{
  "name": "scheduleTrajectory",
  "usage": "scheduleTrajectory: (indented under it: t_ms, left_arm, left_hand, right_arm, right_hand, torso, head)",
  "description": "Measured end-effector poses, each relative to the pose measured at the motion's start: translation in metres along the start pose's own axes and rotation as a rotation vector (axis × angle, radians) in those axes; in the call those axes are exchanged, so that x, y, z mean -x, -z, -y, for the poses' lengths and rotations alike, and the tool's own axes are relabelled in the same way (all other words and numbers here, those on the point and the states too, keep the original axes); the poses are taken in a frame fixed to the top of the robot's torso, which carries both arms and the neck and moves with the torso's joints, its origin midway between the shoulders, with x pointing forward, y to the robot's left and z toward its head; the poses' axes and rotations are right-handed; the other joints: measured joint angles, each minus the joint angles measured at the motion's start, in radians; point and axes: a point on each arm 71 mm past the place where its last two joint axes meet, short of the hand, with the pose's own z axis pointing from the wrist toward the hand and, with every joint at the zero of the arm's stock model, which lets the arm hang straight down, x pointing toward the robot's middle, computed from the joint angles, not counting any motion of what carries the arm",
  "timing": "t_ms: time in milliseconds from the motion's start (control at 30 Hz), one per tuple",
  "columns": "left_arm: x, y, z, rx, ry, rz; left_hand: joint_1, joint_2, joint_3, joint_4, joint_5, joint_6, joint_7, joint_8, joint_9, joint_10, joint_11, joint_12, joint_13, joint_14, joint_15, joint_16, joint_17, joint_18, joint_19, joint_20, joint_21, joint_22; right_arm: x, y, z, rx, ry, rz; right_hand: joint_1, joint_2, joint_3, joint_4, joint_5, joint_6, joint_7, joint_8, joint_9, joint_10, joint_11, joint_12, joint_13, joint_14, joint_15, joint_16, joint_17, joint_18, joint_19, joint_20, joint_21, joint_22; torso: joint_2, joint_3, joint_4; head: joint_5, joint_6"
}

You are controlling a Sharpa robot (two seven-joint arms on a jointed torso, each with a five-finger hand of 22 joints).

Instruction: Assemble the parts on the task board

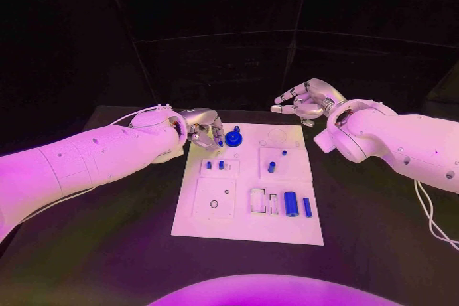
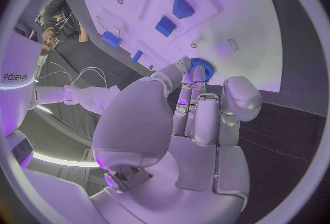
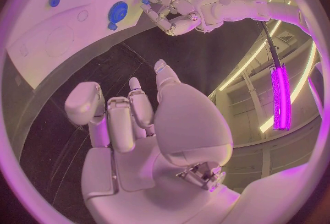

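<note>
The white task board (image 1: 287, 229) lies in the middle of the black table. A round blue part (image 1: 233, 139) sits at its far end, also seen as the blue disc (image 3: 118, 12) and past my own fingertips (image 2: 201, 64). My left hand (image 1: 203, 131) hovers just left of it, fingertips pinching a small blue peg beside its rim. The same left hand (image 3: 175, 12) shows from the right wrist. My right hand (image 1: 304, 100) hangs open beyond the board's far right corner. Small blue pegs (image 1: 215, 164) and a peg (image 1: 272, 166) stand mid-board.
Two blue cylinders (image 1: 290, 204) (image 1: 307, 207) lie near the board's right front, beside a pale rectangular frame (image 1: 257, 200). A square recess with a small hole (image 1: 214, 204) lies at front left. Black table (image 1: 115, 253) surrounds the board.
</note>
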Motion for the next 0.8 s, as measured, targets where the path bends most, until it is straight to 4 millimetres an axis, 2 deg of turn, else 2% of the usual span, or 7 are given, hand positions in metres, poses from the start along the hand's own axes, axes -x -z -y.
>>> scheduleTrajectory:
  t_ms: [333, 800]
  left_arm:
    - [-0.001, 0.0049, -0.0066, 0.029, 0.01, -0.03]
    - [-0.0044, 0.0007, -0.0066, 0.044, 0.015, -0.062]
  left_hand:
    - [0.0, 0.0, 0.0, 0.0, 0.0, 0.0, 0.0, 0.0, 0.0, 0.0, 0.0, -0.004, 0.0, 0.0, 0.0, 0.0, -0.002, 0.0, 0.0, 0.0, 0.0, 0.001]
    - [-0.003, -0.003, 0.0, 0.0, 0.0, 0.0, 0.0, 0.0, 0.0, 0.0, 0.0, -0.004, 0.0, 0.0, 0.0, 0.0, -0.004, 0.0, 0.0, 0.0, 0.0, 0.002]
  right_arm:
    - [0.0003, -0.0001, 0.0006, -0.002, 0.001, 0.0]
    - [0.0, -0.0001, 0.0004, -0.001, 0.0, -0.002]
  right_hand:
    - [0.0, 0.0, 0.0, 0.0, 0.0, 0.0, 0.0, 0.0, 0.0, 0.0, 0.0, 0.0, 0.0, 0.0, 0.0, 0.0, 0.0, 0.0, 0.0, 0.0, 0.0, 0.0]
    - [0.0, 0.0, 0.0, 0.0, 0.0, 0.0, 0.0, 0.0, 0.0, 0.0, 0.0, 0.0, 0.0, 0.0, 0.0, 0.0, 0.0, 0.0, 0.0, 0.0, 0.0, 0.0]
  torso:
    - [0.0, -0.0003, -0.002]
    - [0.0, 0.0005, -0.0036]
  head:
    - [0.003, -0.003]
    - [0.004, -0.004]
